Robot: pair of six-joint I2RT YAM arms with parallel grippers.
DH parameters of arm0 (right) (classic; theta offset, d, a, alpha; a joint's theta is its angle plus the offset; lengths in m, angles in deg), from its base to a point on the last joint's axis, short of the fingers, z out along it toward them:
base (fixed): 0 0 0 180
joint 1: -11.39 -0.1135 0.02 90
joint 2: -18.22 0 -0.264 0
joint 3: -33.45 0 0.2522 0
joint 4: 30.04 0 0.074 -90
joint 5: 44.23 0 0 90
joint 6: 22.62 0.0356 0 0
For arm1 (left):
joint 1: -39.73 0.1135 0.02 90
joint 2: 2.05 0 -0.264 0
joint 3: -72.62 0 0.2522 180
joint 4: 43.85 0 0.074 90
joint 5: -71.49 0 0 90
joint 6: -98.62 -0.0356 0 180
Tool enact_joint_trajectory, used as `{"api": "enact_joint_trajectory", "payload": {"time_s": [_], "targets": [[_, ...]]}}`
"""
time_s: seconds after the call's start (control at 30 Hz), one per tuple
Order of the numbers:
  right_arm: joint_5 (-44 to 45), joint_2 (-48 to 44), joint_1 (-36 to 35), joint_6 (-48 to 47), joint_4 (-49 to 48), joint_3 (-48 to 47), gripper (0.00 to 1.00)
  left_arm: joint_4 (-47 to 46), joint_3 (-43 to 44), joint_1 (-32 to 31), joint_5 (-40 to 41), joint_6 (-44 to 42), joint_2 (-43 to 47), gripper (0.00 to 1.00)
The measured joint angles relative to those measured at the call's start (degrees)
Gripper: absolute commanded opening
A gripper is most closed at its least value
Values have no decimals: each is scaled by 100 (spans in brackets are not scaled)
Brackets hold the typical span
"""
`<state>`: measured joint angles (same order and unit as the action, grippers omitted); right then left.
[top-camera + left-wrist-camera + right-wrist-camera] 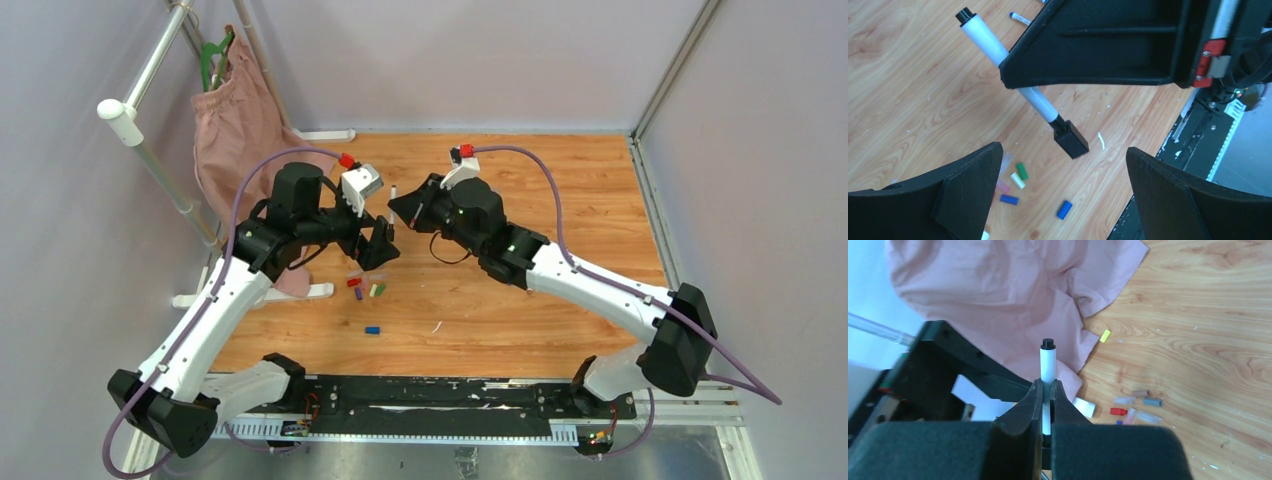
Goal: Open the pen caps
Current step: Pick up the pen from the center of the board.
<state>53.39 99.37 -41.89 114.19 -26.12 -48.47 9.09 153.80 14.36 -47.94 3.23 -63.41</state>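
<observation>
Worktop (560, 200): wood-grain board, as we log it. Lying on it, left of centre in the top view, is a loose cluster of pen caps (365, 290), where we count red, purple, green and pale yellow. One blue cap (372, 329) lies apart, lower down, with a white scrap (437, 326) to its right. Upper left: pink cloth (235, 140), its lower edge resting on the wood.

2 arms (215, 300): white links, black joints, purple cables (548, 180), red plugs (346, 160); L claw (1064, 150), R claw (1046, 387) black.
</observation>
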Motion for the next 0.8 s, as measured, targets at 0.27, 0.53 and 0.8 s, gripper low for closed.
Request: {"api": "enact_joint_trajectory", "payload": {"time_s": [0.27, 0.53, 0.8], "targets": [[413, -173, -330, -111, -223, 0, 0, -199, -138, 7, -260, 142, -48, 60], [1182, -295, -719, -627, -199, -2, 4, -225, -254, 11, -26, 98, -46, 17], [1401, -343, -772, -710, 549, -92, 47, -216, -505, 15, 503, -621, -7, 0]]}}
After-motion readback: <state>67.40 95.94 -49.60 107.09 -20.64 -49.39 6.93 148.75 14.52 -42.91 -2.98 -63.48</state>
